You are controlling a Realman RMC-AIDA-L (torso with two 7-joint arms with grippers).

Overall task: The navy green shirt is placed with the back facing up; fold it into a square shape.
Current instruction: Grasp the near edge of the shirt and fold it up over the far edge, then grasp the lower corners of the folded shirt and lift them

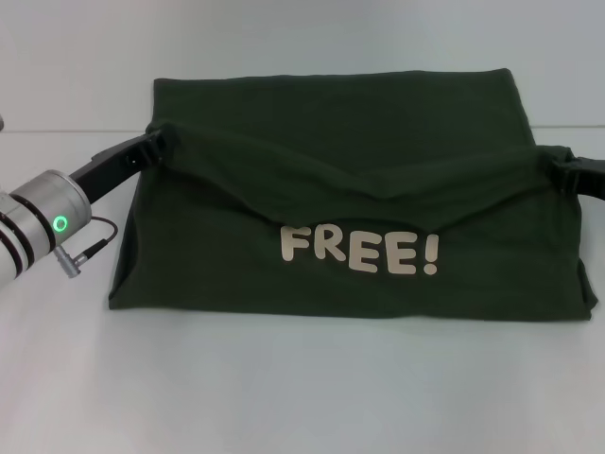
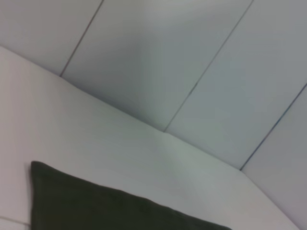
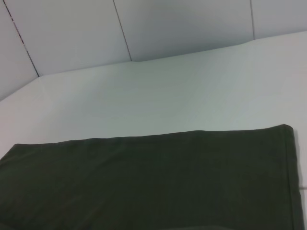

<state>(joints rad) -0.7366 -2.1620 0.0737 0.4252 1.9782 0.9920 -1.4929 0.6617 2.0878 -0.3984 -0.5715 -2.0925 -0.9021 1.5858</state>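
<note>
The navy green shirt (image 1: 331,113) lies spread across the white table, with cream "FREE!" lettering (image 1: 359,251) showing on its near part. A fold of cloth is raised across the middle and sags at its centre. My left gripper (image 1: 159,142) is shut on this fold's left end. At the right end my right gripper (image 1: 560,165) pinches the fold, mostly wrapped in cloth. The left wrist view shows only a corner of the shirt (image 2: 96,206). Across the right wrist view runs the shirt's flat far edge (image 3: 144,182).
The white table (image 1: 302,388) stretches in front of the shirt and to both sides. A pale panelled wall (image 2: 192,57) rises behind the table's far edge. My left arm's silver wrist with a green light (image 1: 52,222) hangs at the left.
</note>
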